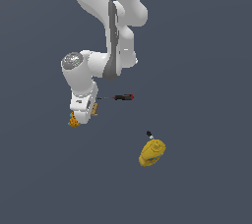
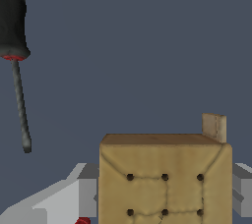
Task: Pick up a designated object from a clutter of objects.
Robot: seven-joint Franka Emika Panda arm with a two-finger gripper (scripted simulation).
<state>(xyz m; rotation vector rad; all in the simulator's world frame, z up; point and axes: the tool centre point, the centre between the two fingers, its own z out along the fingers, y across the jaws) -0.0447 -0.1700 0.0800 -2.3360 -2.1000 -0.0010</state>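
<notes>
1. Exterior view: the white arm (image 1: 110, 31) bends down from the top of the picture, and its claw (image 1: 84, 115) sits low over the dark blue-grey counter (image 1: 206, 70), toward the exterior view's left.
2. A sliver of the tan block (image 1: 94, 112) shows at the claw's side; most of it is hidden by the claw body.
3. The orange knobbly lump (image 1: 74, 120) lies just beside the claw, on the side toward the exterior view's left, and is partly covered by it.
4. The screwdriver (image 1: 118, 98), with its red-and-black handle, lies near the claw on the exterior view's right, its thin shaft pointing toward the claw.
5. The yellow object and a small black-and-white piece beside it lie well apart, lower and to the exterior view's right; open counter surrounds them on all sides.
6. No counter edge shows in this view.
7. Wrist view: the tan block (image 2: 165, 179) fills the space between the two grey fingers (image 2: 88, 196), which press on its opposite sides; the claw is clamped on the block.
8. The block's face carries dark dots joined by faint seam lines; no readable writing or brand.
9. The screwdriver (image 2: 15, 61) lies apart from the block, with bare counter (image 2: 147, 36) between them.
</notes>
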